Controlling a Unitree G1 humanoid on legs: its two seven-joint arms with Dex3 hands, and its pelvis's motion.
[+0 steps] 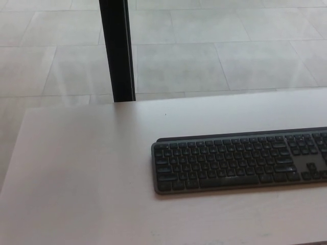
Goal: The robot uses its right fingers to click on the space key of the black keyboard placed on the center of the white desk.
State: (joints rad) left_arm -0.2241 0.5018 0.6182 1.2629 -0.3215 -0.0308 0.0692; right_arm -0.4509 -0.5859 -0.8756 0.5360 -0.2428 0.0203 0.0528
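From my head view, items as they lie:

1. Desk (82,173): white, matte top, filling the lower part of the view. Its far edge runs across the middle of the picture and its left corner shows at the left side.

2. Keyboard (240,161): black, lying flat on the desk, set right of centre in my view. Its long side runs nearly parallel to the desk's far edge, slightly tilted. Its left end sits about mid-picture; its right end is cut off by the right border. A raised strip runs along its far edge.

3. Space key (228,180): the long bar in the nearest key row, toward the near edge of the keyboard. Nothing is touching it.

4. Post (117,48): black, upright, standing behind the desk's far edge, left of centre, rising out of the top of the picture.

5. Floor (214,51): pale large tiles with thin joints, seen beyond the desk.

6. Hands: neither the left nor the right shows in my view, so I cannot tell whether either is released, clenched or grasping anything.
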